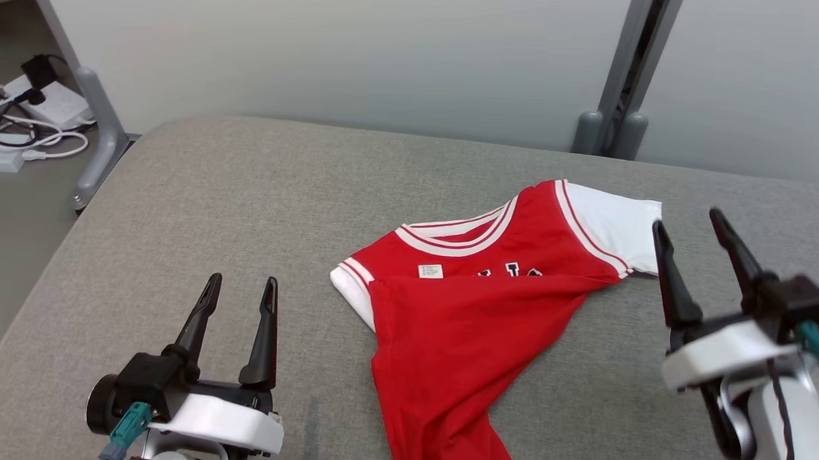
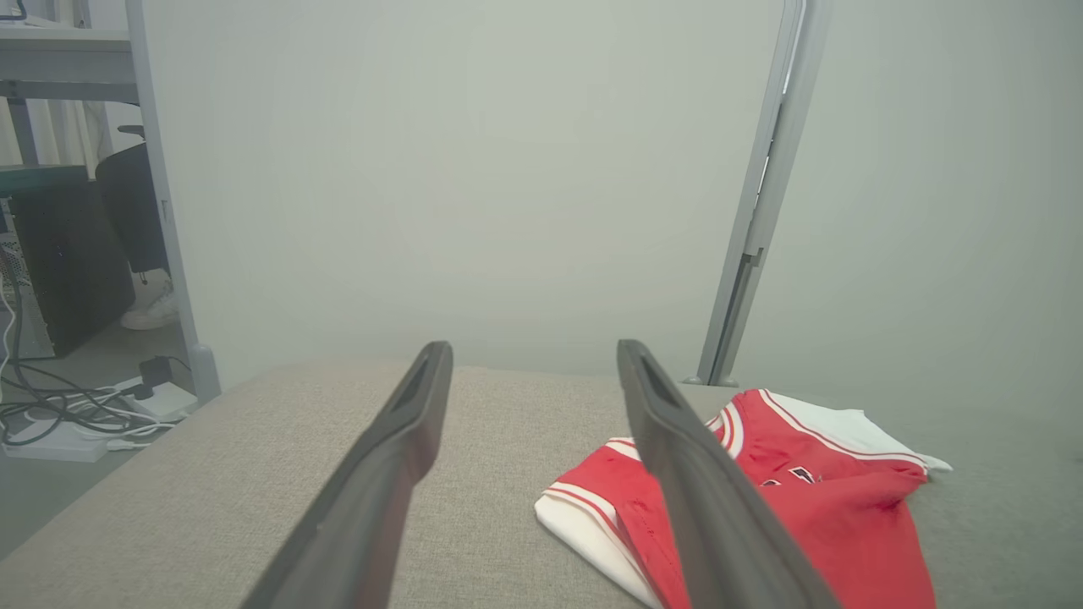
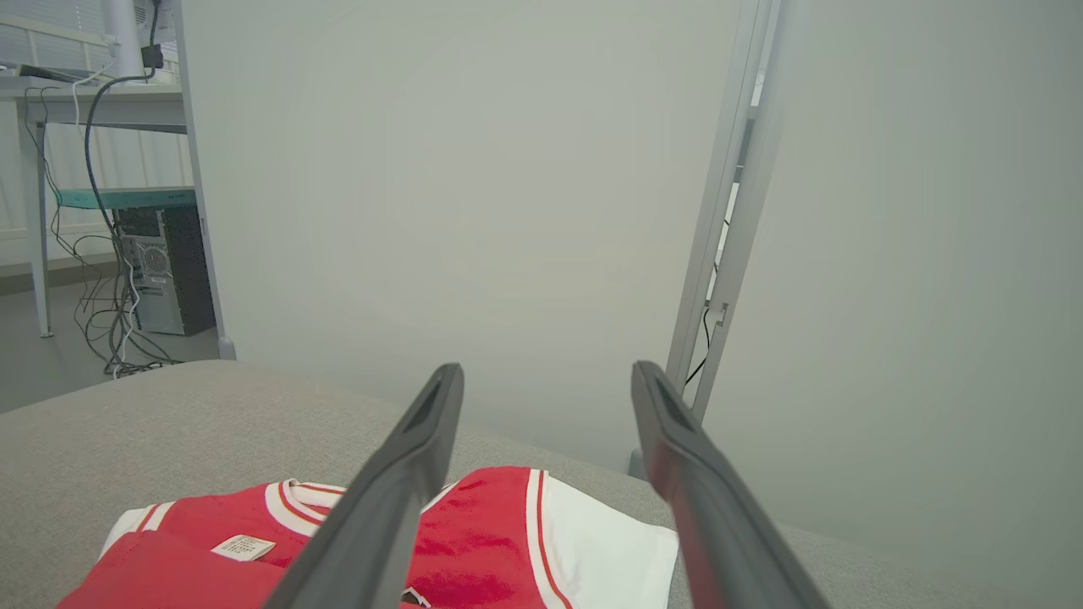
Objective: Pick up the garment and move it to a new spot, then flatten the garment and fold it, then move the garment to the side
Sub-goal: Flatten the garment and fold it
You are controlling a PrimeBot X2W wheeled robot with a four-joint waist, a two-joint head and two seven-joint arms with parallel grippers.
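Observation:
The garment (image 1: 478, 307) is a red jersey with white sleeves and striped collar. It lies crumpled on the grey cushioned surface (image 1: 247, 204), its lower half folded up over the chest lettering and trailing toward the near edge. My left gripper (image 1: 243, 285) stands open at the lower left, well clear of the cloth, with nothing between its fingers. My right gripper (image 1: 685, 222) is open beside the white right sleeve, raised above the surface and empty. The garment (image 2: 761, 499) also shows right of my left fingers, and the garment (image 3: 474, 541) lies below my right fingers.
A pale partition wall (image 1: 361, 51) with grey posts (image 1: 618, 94) runs behind the surface. Power strips and tangled cables (image 1: 25, 121) lie on the floor at the far left, past the surface's rounded edge. A computer tower (image 3: 161, 271) stands under a desk.

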